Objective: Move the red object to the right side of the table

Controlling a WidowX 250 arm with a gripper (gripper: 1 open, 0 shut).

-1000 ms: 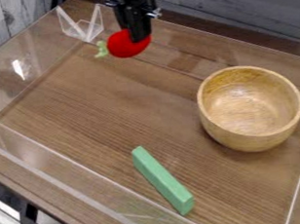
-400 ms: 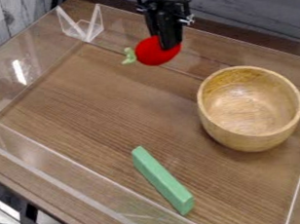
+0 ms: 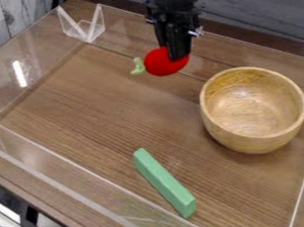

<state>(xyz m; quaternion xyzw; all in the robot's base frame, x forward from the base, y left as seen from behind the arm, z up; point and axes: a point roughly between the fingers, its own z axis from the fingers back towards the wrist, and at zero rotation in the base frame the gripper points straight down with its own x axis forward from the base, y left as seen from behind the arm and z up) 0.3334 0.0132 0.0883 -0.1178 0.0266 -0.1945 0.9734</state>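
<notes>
- If I carry on toward the right at this height, the red fruit (image 3: 167, 61) could clip the rim of the bowl (image 3: 254, 108), which sits just beside my likely path.
- Since the fruit is round and my fingers (image 3: 174, 40) seem to grip only its upper part, a knock or a jerky swing could squeeze it out and set it rolling.
- Were it to slip near the bowl, it might drop inside, and I would then have to fish it out, the bowl not being where the task wants it.
- Should I swing wide toward the near side instead, the green block (image 3: 164, 183) could be in the way if I come down low.
- Letting go from too high would likely make the fruit bounce and roll on the table (image 3: 102, 119), perhaps up to the clear wall.
- As for my pose, I reach in from the far side, fingers pointing down, closed around the fruit.
- It hangs below me over the far middle part of the table, left of the bowl in the view, green tip turned left; its clearance I cannot judge exactly.
</notes>
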